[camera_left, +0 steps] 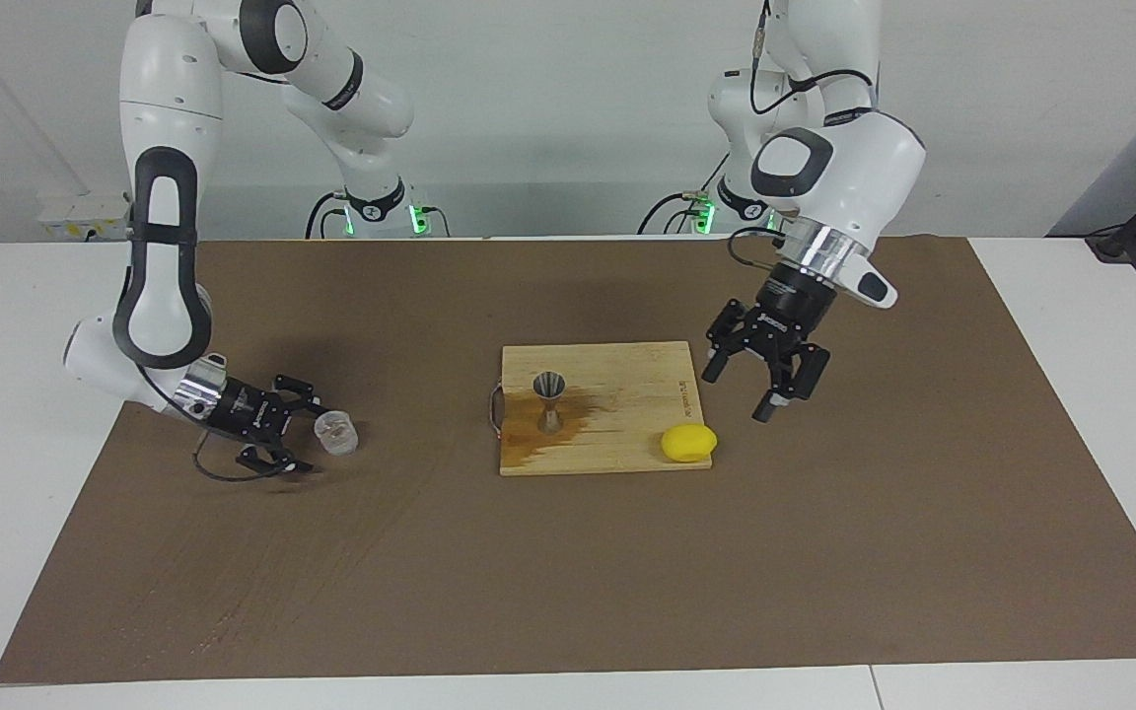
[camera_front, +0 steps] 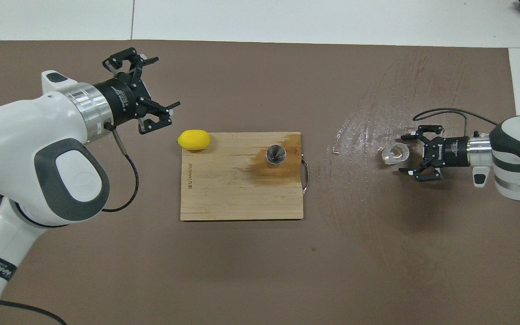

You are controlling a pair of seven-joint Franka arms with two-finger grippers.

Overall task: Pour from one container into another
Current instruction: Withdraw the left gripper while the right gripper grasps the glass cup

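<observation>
The clear glass cup (camera_left: 336,432) (camera_front: 395,153) stands upright on the brown mat toward the right arm's end. My right gripper (camera_left: 309,436) (camera_front: 403,154) is low and slants down beside it, open, its fingertips just reaching either side of the cup's edge without closing on it. The steel jigger (camera_left: 549,399) (camera_front: 276,155) stands upright on the wooden board (camera_left: 627,439) (camera_front: 233,194) in a wet brown stain. My left gripper (camera_left: 741,392) (camera_front: 164,83) hangs open and empty in the air, off the board toward the left arm's end.
A yellow lemon (camera_left: 688,442) (camera_front: 193,139) lies at the board's corner farthest from the robots, toward the left arm's end. Wet streaks (camera_front: 377,113) mark the mat around the cup. The board has a metal handle (camera_front: 305,174) on the cup's side.
</observation>
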